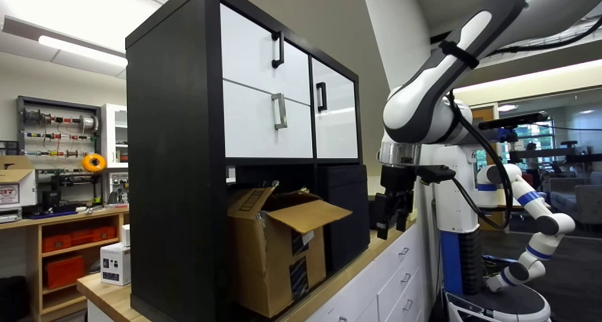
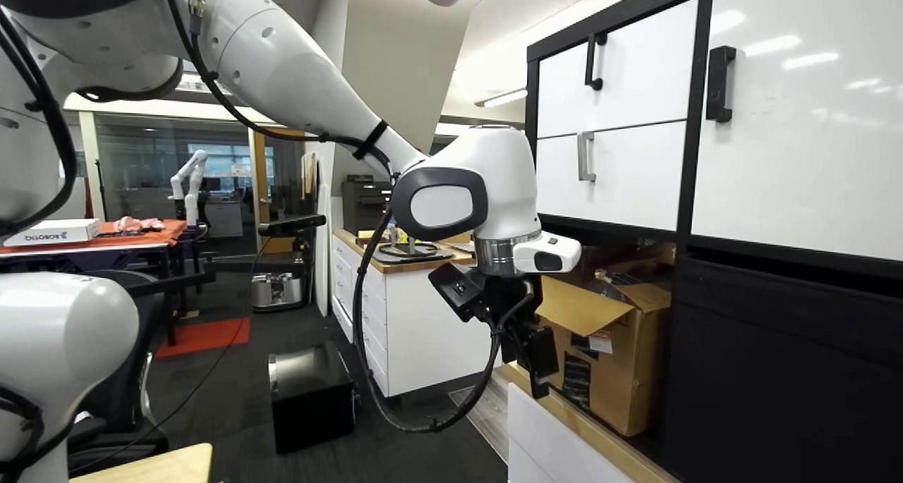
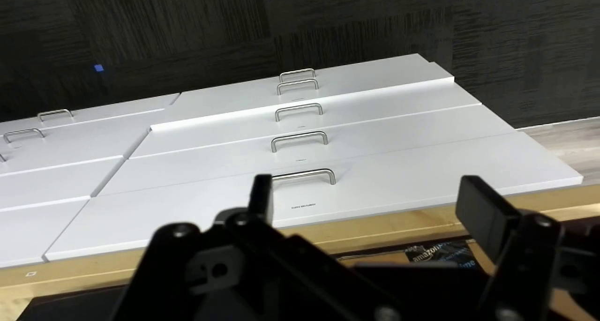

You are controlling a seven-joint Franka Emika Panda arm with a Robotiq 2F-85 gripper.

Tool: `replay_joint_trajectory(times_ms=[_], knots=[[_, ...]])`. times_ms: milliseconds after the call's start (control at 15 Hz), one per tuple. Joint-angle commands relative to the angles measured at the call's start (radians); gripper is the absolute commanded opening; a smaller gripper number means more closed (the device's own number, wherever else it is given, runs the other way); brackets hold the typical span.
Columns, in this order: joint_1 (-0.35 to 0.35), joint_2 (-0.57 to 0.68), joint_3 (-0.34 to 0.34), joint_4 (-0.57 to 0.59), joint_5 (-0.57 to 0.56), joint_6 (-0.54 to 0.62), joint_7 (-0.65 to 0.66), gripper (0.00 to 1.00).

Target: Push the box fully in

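Observation:
The brown cardboard box [image 1: 275,265] stands in the lower open compartment of the black cabinet, its front sticking out past the cabinet edge. A top flap is folded outward, and dark printed tape and a small label mark its front. It also shows in an exterior view [image 2: 624,377], and its taped lower front shows in the wrist view [image 3: 375,257], partly hidden by the gripper. My gripper [image 1: 392,228] hangs pointing down in front of the cabinet, apart from the box. In the wrist view the gripper [image 3: 370,204] is open with nothing between its fingers. It partly covers the box in an exterior view [image 2: 542,381].
The black cabinet [image 1: 169,171] has white doors with handles above the box. A dark bin [image 1: 348,209] fills the neighbouring compartment. The wooden counter edge [image 3: 356,227] runs below, over white drawers [image 3: 398,175] with metal handles. A small white box [image 1: 115,264] stands beside the cabinet.

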Motion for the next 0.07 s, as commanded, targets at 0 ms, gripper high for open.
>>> replay_joint_trajectory(times_ms=[0], knots=[[0.019,0.000,-0.017,-0.004,0.000,-0.001,0.000,1.00]])
